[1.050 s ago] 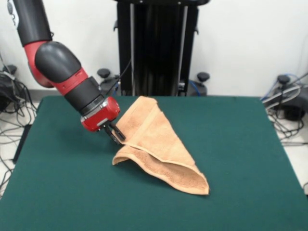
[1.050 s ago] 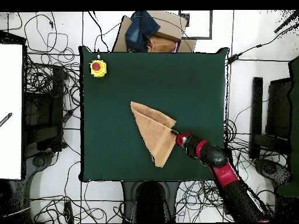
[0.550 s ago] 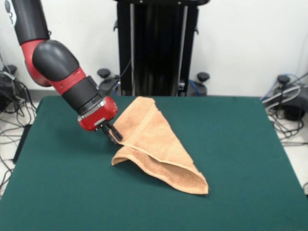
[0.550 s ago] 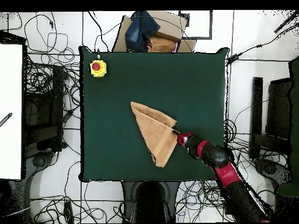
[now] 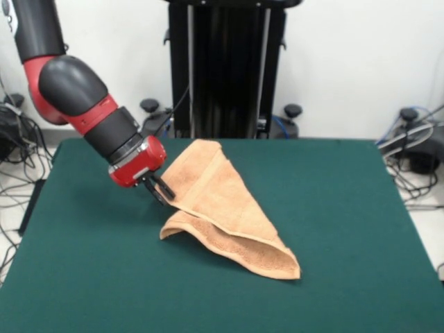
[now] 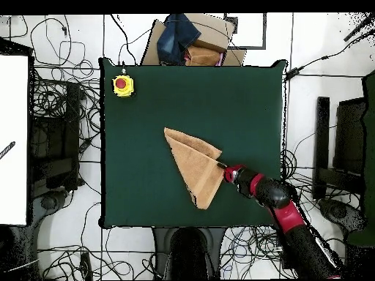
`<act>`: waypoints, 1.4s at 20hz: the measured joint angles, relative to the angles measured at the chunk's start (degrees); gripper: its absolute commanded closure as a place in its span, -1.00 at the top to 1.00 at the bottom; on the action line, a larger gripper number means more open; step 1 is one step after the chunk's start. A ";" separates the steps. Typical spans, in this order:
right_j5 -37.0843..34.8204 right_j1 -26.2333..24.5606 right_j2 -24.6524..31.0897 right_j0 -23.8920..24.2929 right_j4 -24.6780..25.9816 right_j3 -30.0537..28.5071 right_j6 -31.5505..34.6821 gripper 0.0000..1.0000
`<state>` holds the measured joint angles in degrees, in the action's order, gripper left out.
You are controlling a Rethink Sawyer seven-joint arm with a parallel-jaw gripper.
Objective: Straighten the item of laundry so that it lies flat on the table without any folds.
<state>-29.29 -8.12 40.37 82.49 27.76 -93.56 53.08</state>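
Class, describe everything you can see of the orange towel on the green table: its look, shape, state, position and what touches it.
The towel is peach-orange, fluffy terry cloth with a woven band near its hem. It lies folded into a rough triangle, layers doubled, its near edge slightly raised. It rests around the middle of the green table, one point towards the far edge. The gripper is at its side edge, apparently pinching the upper layer. Nothing else touches it.

Peach-orange terry-cloth towel [image 5: 225,211]: soft, rough looped pile, with a smoother woven band. Table [image 5: 347,229]: matt dark green felt. Arm [image 5: 83,104]: glossy red and black plastic shells.
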 measured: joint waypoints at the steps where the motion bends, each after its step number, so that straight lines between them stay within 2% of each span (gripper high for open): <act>1: -0.38 0.04 0.13 -0.02 0.00 0.07 0.00 -1.00; 16: -6.31 2.67 2.00 -0.45 0.04 2.79 0.00 -1.00; 28: -11.40 4.46 2.16 -0.88 0.06 7.19 -0.85 -1.00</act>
<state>-40.69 -3.65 42.53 81.61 27.82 -86.37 52.23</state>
